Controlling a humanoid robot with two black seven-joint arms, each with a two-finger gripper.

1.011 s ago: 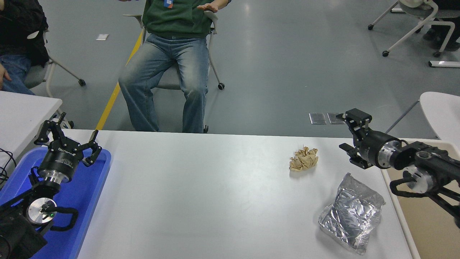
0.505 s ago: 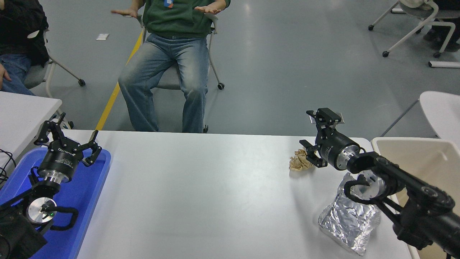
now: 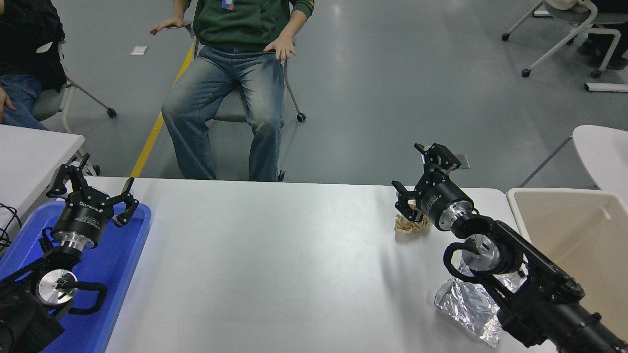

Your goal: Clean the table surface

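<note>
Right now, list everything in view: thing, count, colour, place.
table surface: 1, white, centre
crumpled paper wad: 1, tan, far right of table, under right pincer
foil bag: 1, silver, near right, partly behind right arm
tray: 1, blue, left edge
bin: 1, beige, right of table
small table: 1, white, far left
seated person: 1, green top, jeans, far side
left pincer: open, parked over tray
right pincer: open, above paper wad

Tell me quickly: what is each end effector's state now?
Left end effector: open, holding nothing.
Right end effector: open, over the crumpled brown paper, holding nothing.
</note>
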